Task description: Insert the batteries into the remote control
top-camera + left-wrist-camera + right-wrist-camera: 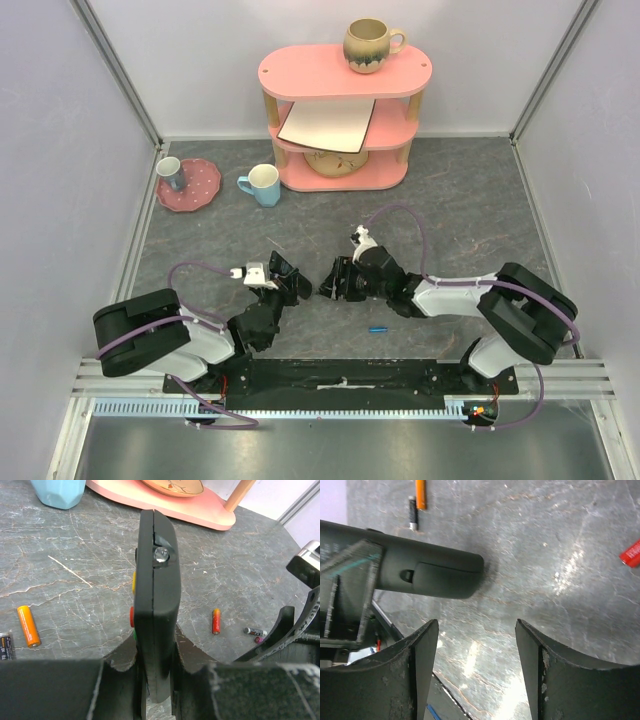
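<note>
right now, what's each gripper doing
left gripper: closed, holding the remote
right gripper: open, holding nothing

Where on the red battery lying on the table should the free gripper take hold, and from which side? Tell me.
Grip the red battery around the middle of its barrel, coming straight down from above. It lies flat on the table, so only its rounded long sides are free, with bare surface next to each. Close across its width, not end to end.
</note>
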`<control>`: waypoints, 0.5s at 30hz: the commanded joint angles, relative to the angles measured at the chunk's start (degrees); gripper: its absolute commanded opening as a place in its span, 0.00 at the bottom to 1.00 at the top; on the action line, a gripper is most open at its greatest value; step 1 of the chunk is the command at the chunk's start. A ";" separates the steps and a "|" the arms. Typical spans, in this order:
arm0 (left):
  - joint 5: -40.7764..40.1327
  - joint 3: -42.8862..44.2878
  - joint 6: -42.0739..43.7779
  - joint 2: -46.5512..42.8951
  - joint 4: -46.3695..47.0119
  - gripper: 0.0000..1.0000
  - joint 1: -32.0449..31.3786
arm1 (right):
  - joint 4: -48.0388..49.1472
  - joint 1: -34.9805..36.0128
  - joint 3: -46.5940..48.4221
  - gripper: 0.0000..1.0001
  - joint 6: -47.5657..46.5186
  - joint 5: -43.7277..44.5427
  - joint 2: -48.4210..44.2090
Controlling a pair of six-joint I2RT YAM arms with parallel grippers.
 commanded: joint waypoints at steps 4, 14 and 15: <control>-0.68 -0.04 -2.24 0.67 1.49 0.02 -0.46 | 10.56 -0.93 4.20 0.70 3.53 -2.55 2.99; -0.68 0.05 -1.72 1.82 2.11 0.02 -0.38 | 7.31 -0.93 10.35 0.68 2.13 -3.26 9.24; -0.68 0.05 -1.63 1.90 2.19 0.02 -0.38 | 7.14 -0.93 10.44 0.67 2.22 -3.17 9.42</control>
